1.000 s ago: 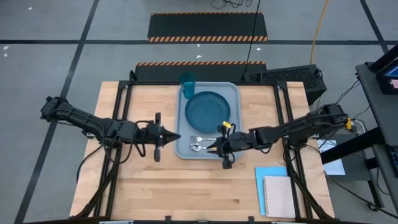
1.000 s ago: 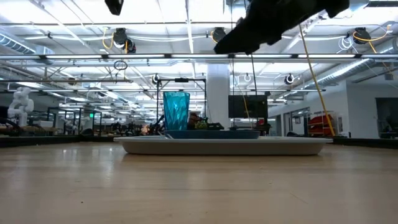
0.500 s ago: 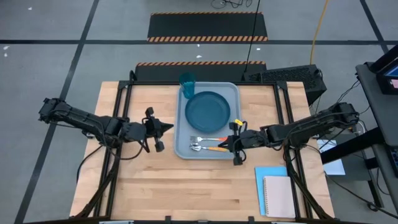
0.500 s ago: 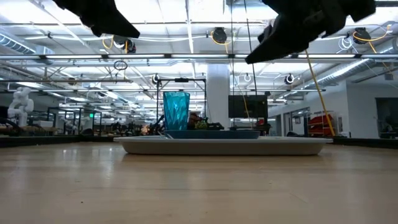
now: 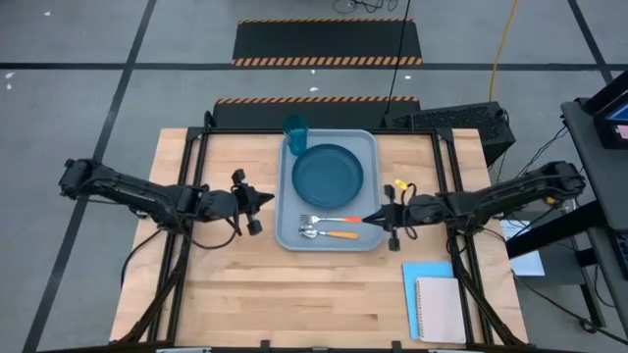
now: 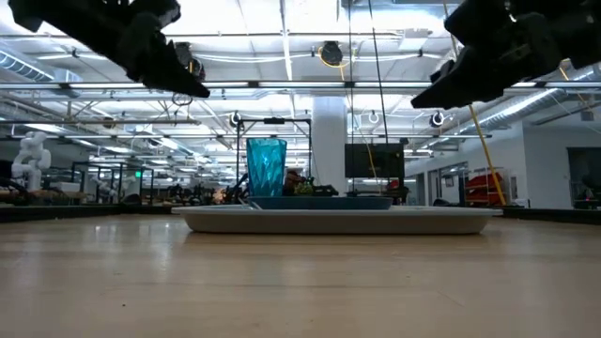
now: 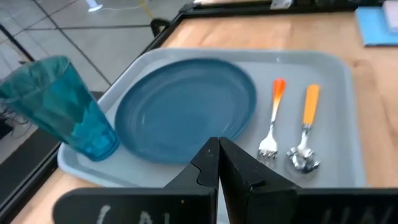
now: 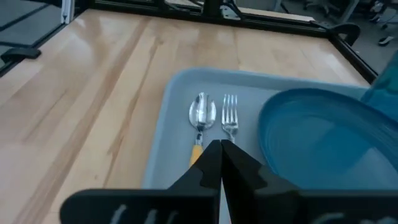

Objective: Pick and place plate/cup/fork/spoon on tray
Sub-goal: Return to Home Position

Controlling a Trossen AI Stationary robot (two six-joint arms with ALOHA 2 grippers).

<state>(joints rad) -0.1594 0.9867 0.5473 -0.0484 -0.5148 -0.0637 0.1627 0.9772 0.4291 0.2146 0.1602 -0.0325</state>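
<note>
The grey-blue tray (image 5: 287, 230) lies at the table's far middle. On it, the dark blue plate (image 5: 328, 175) lies flat. The teal cup (image 5: 296, 127) stands upright at the tray's far left corner (image 7: 59, 106). The fork (image 5: 334, 220) and the spoon (image 5: 330, 234) lie side by side at the tray's near end, the fork closer to the plate. My left gripper (image 5: 267, 199) is shut and empty, above the table just left of the tray. My right gripper (image 5: 369, 220) is shut and empty, above the tray's right rim by the fork's handle.
A light blue paper sheet (image 5: 422, 271) with a beige notebook (image 5: 440, 309) on it lies at the table's near right corner. A black box (image 5: 451, 122) stands at the far right edge. Bare wood lies near of the tray (image 5: 294, 294).
My right gripper has drawn back from over the fork and spoon toward the table's right edge, to the tray's right rim. My left gripper has drawn back a little from the tray toward the left and far side. The things on the tray have stayed put.
</note>
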